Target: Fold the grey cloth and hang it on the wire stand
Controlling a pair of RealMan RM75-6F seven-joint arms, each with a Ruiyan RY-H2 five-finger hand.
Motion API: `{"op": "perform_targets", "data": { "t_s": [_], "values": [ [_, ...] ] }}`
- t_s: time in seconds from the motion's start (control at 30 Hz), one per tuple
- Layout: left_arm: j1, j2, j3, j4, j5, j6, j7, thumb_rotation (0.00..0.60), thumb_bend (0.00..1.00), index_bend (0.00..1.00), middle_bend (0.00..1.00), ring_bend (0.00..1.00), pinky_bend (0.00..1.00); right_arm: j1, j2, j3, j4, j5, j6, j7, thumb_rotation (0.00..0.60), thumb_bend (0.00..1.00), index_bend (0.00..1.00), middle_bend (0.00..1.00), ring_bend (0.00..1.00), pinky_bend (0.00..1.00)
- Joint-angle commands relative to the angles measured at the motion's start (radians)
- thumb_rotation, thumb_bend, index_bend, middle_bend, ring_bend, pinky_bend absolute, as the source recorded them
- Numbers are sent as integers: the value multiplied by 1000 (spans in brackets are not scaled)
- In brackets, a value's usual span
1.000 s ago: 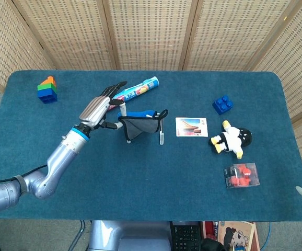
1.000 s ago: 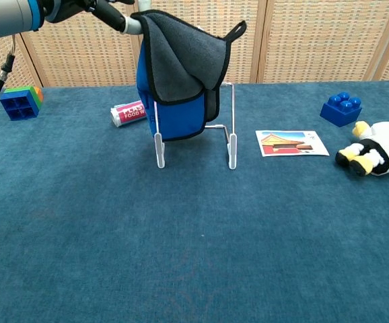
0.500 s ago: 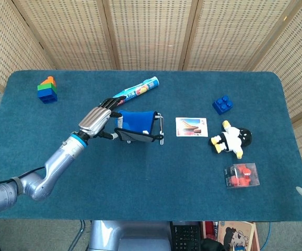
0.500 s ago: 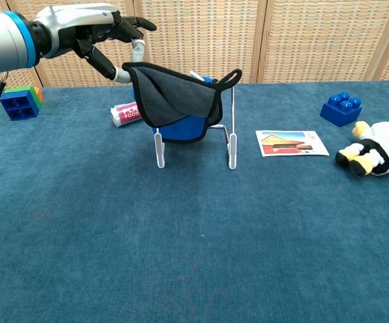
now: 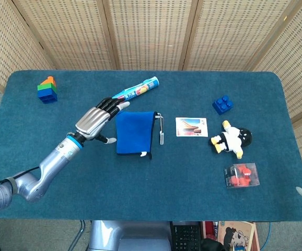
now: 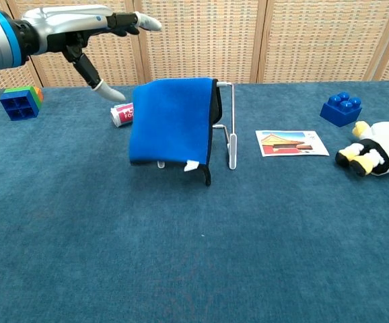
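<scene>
Left hand [image 5: 95, 122] hovers empty, fingers spread, beside the cloth [image 5: 135, 132] draped over the stand [image 6: 229, 128] mid-table. Cloth looks soft, light; best pinched at an edge.

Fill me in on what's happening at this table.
The cloth, blue side out, is draped over the wire stand on the table. The left hand hovers just beside it with fingers spread, holding nothing. The right hand is barely visible at the table's edge. The hanging step looks done.
</scene>
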Motion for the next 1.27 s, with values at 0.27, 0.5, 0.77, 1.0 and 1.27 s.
{"op": "perform_targets", "data": {
  "t_s": [0.27,0.5,0.77,1.0,1.27],
  "values": [
    [17,51,-1,-46,13,12,-58,600,135,0,0,0,0,-4,3,-2,-1,-7,9,7,600,0,0,0,0,0],
    [78,115,2,-80,35,100,-80,600,138,0,0,0,0,-8,6,-5,-5,-18,18,14,600,0,0,0,0,0],
    [299,228,89,-154,38,327,-38,600,169,0,0,0,0,-17,14,-21,-12,-64,39,45,600,0,0,0,0,0],
    [480,195,153,-130,50,549,73,600,170,0,0,0,0,-26,21,-34,-16,-111,72,68,600,0,0,0,0,0],
    [632,171,207,-182,53,703,204,600,177,0,0,0,0,-39,23,-42,-1,-145,112,103,600,0,0,0,0,0]
  ]
}}
